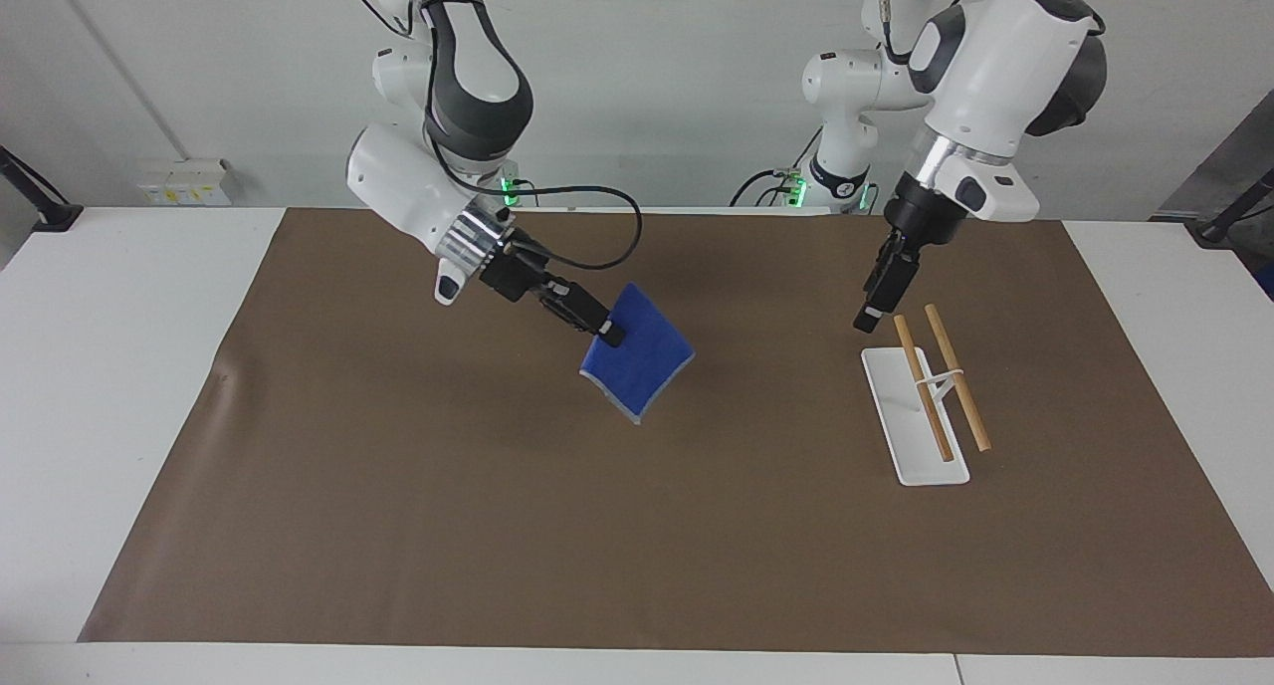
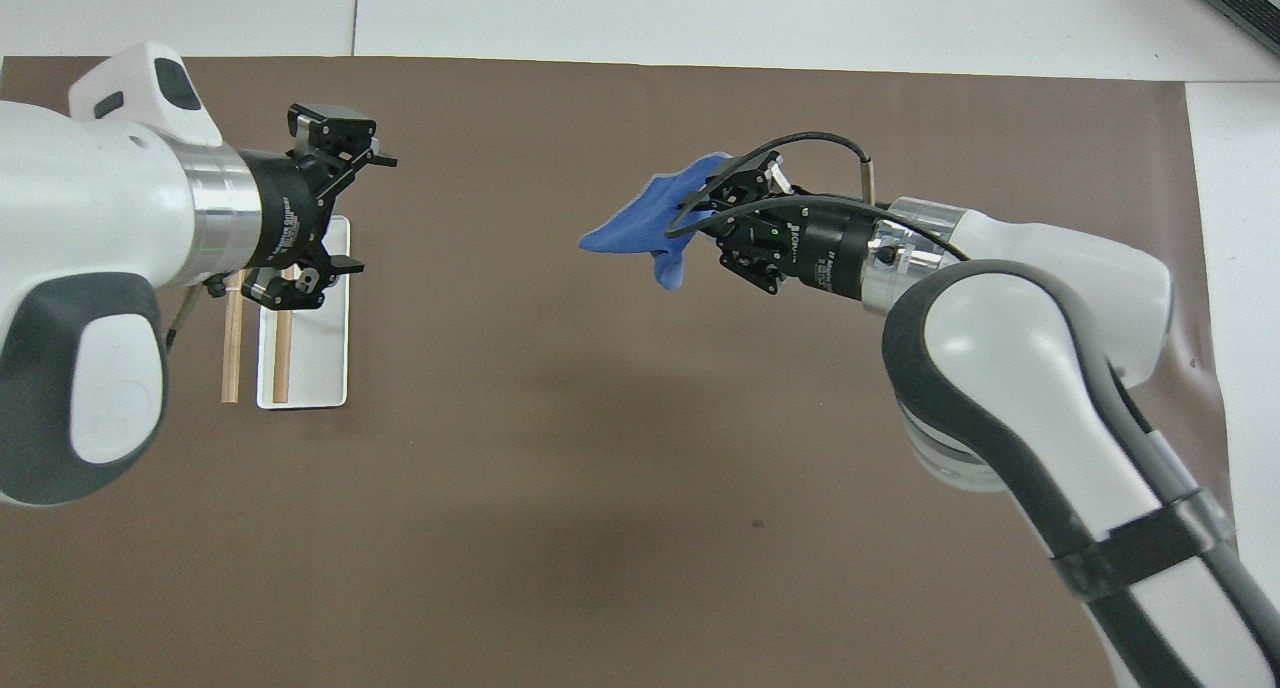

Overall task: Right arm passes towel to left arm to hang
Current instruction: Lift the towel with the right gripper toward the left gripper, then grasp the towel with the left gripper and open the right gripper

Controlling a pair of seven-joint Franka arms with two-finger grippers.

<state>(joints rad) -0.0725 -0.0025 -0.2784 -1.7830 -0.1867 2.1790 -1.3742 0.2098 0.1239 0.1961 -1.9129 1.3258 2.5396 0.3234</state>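
The right gripper [image 1: 603,333] grasps the royal-blue rectangular cloth towel [image 1: 639,364] in mid-air, the left gripper [image 2: 352,213] apparently spread open over the 2-rod wooden rack [image 1: 941,386], so handover and hanging remain.

Robotics lab; two white arms [image 1: 438,182] at papered table [image 1: 119,366]

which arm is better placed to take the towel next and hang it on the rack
Left. Its gripper is empty with fingers spread, up over the rack and turned toward the towel. The right gripper is shut on the towel, holding it out over mid-table.
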